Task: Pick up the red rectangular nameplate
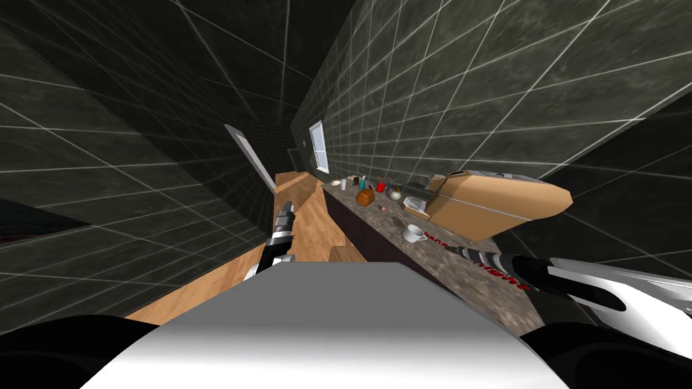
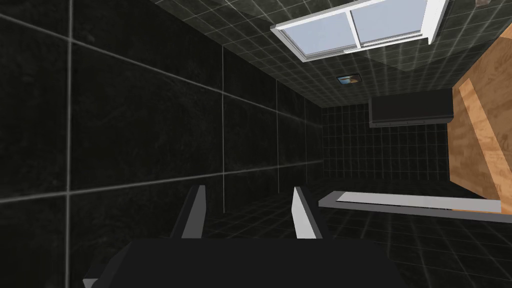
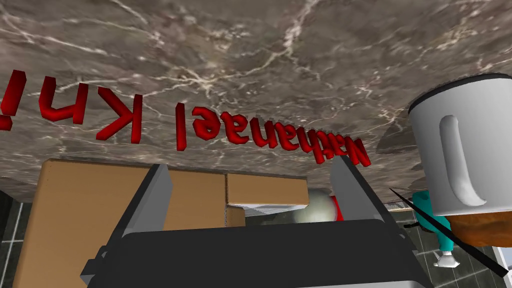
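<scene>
Right gripper (image 3: 251,165) beside red-lettered nameplate (image 3: 181,127)

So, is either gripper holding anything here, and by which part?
Nothing is held. The right gripper has its jaws open, facing the red nameplate on the counter; the left gripper is open and empty too.
</scene>
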Robot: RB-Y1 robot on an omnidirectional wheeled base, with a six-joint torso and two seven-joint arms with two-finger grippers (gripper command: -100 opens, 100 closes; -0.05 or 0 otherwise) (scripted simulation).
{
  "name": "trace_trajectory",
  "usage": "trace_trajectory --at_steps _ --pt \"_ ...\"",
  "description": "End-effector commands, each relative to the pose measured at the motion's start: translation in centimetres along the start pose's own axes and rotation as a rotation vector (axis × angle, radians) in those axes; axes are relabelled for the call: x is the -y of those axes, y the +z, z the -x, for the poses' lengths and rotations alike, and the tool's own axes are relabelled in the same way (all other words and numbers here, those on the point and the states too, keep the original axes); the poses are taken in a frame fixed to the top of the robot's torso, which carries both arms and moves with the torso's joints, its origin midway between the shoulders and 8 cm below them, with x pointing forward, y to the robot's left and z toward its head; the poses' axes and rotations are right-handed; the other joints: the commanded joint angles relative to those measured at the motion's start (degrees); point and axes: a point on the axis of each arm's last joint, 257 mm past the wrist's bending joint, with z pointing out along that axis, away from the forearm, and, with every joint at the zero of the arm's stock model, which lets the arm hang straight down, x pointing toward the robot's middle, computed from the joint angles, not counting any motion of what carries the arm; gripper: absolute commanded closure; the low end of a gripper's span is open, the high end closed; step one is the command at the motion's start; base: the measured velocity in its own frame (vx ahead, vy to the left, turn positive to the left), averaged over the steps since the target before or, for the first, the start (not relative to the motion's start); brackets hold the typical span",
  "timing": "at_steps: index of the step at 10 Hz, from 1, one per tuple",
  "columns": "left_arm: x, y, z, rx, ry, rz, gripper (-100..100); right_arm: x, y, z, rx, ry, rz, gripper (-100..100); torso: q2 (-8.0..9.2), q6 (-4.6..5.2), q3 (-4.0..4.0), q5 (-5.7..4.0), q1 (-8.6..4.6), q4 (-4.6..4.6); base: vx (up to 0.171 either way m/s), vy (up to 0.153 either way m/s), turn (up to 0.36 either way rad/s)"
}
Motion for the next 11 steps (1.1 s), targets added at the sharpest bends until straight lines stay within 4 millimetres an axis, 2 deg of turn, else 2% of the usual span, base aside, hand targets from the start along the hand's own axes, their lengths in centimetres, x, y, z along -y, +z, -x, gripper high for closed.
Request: trace_trajectory --at_steps 1,2,4,5,6,7,8,11 --pt "0.0 0.0 0.0 0.000 0.000 0.000 0 2.1 -0.7 -0.7 -0.044 -0.033 -0.049 -100 0.00 0.00 0.00 0.00 0.00 0.00 0.010 -0.057 0.180" --pt "0.0 0.0 0.0 0.000 0.000 0.000 0 3.2 -1.2 -1.5 -0.075 -0.048 -0.074 -100 0.00 -0.01 0.00 -0.01 -0.04 0.00 0.017 -0.073 0.206" --pt "0.0 0.0 0.0 0.000 0.000 0.000 0 3.2 -1.2 -1.5 -0.075 -0.048 -0.074 -100 -0.01 0.06 0.00 -0.04 -0.08 0.00 0.015 -0.047 0.012" --pt "0.0 0.0 0.0 0.000 0.000 0.000 0 5.0 -2.1 -3.7 -0.138 -0.064 -0.112 -100 0.04 0.06 0.02 -0.02 0.02 0.01 0.006 -0.052 0.211" --pt "0.0 0.0 0.0 0.000 0.000 0.000 0 4.4 -1.7 -2.4 -0.113 -0.067 -0.101 -100 0.04 -0.01 0.02 -0.02 -0.05 0.01 0.010 -0.068 0.101" --pt "0.0 0.0 0.0 0.000 0.000 0.000 0 4.9 -2.0 -3.5 -0.134 -0.065 -0.110 -100 0.02 0.04 0.01 -0.03 -0.07 0.01 0.013 -0.038 -0.023" --pt "0.0 0.0 0.0 0.000 0.000 0.000 0 5.0 -2.1 -3.7 -0.138 -0.064 -0.112 -100 0.03 0.07 0.02 -0.02 0.01 0.01 0.010 -0.008 -0.027" --pt "0.0 0.0 0.0 0.000 0.000 0.000 0 6.5 -3.2 -7.1 -0.214 -0.061 -0.140 -100 0.03 0.04 0.02 -0.01 0.02 0.01 0.016 -0.041 0.086"
